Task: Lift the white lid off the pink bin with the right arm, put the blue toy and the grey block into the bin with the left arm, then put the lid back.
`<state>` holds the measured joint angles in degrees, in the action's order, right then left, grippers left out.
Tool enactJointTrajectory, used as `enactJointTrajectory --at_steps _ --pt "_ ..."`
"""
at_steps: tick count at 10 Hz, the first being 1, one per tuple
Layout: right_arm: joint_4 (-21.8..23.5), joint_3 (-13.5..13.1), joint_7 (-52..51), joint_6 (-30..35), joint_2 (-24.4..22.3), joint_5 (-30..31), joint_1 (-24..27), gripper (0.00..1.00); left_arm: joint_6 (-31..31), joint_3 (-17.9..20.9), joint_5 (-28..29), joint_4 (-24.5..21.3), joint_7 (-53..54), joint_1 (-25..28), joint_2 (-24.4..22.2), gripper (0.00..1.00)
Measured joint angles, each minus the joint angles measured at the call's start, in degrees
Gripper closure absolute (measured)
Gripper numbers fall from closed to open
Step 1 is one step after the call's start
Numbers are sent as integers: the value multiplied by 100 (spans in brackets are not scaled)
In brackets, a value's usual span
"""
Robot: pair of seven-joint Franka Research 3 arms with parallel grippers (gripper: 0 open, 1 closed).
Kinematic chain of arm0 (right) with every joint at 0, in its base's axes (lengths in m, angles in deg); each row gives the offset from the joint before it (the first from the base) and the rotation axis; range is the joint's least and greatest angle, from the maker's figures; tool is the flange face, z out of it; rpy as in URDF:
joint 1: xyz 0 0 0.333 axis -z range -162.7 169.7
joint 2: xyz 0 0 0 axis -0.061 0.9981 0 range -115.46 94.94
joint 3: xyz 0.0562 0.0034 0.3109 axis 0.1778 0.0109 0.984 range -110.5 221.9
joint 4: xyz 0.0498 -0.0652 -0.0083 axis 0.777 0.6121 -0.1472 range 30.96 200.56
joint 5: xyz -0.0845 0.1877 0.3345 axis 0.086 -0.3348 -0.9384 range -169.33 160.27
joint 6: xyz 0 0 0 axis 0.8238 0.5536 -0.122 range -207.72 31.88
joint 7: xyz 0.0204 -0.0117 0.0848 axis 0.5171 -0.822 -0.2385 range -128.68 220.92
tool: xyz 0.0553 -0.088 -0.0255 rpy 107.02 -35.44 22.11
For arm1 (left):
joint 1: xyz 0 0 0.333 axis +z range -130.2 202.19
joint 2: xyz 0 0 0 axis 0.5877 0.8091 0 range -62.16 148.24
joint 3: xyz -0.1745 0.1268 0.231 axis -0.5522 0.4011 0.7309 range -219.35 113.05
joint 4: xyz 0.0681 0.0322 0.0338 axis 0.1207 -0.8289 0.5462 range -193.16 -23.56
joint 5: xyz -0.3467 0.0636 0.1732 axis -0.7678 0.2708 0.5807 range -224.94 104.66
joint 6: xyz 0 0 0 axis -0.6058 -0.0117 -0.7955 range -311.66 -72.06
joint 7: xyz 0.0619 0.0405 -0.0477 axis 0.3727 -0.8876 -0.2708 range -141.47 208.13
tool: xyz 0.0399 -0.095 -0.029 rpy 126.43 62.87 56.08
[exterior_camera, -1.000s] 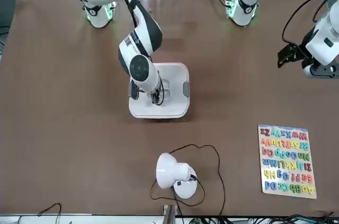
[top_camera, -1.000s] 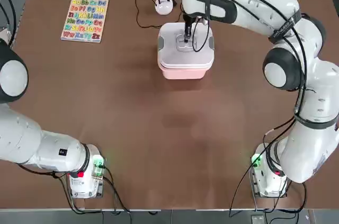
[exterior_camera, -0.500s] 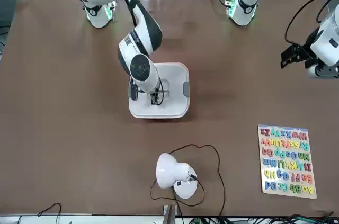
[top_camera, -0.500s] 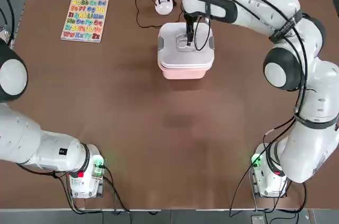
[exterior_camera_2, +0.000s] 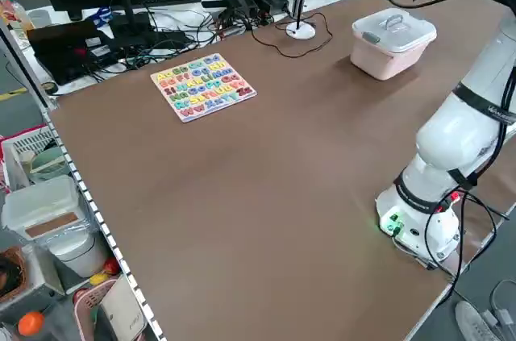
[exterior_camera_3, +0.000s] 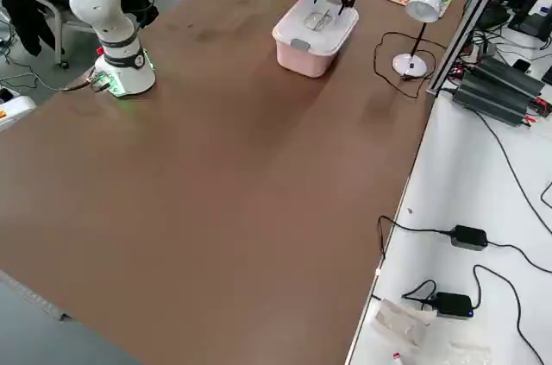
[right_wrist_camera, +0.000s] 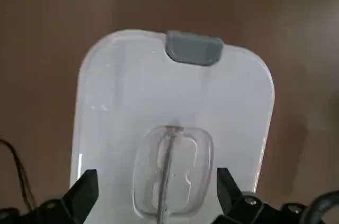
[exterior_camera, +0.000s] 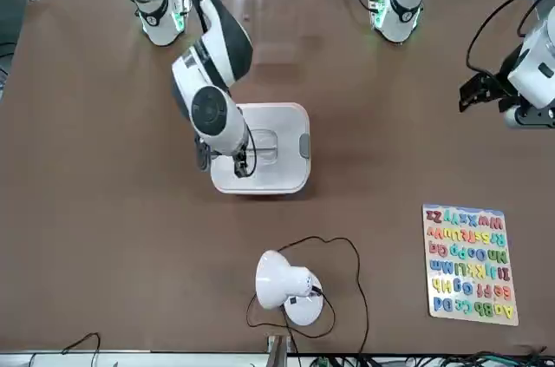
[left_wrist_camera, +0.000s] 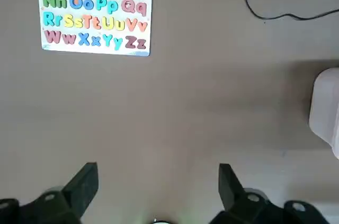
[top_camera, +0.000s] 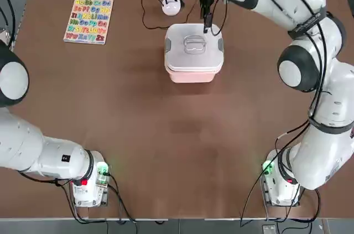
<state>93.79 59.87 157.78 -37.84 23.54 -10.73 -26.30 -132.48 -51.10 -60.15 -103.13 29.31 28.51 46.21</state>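
Worktop (top_camera: 166, 151) is brown, bordered at its far edge by cables. White lid (top_camera: 194, 46) with clear handle sits on pink bin (top_camera: 191, 74) near that edge. Right gripper (right_wrist_camera: 153, 192) hovers above, apparently clear, fingers spread. Left gripper (left_wrist_camera: 158, 184) is spread, empty.

The white lid (top_camera: 194, 46) sits flat and closed on the pink bin (top_camera: 192, 74), at my table's twelve o'clock.
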Motion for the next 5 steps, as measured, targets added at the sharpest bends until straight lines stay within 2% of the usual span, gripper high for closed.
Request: enactJointTrajectory --at_steps 3,5 --pt "-62 -30 -2505 73 -65 743 379 0 0 -9 0 0 0 -1 0 0" --pt "-143 -64 -4700 118 -103 872 1016 0 -46 -17 1 6 0 -3 -1 0"
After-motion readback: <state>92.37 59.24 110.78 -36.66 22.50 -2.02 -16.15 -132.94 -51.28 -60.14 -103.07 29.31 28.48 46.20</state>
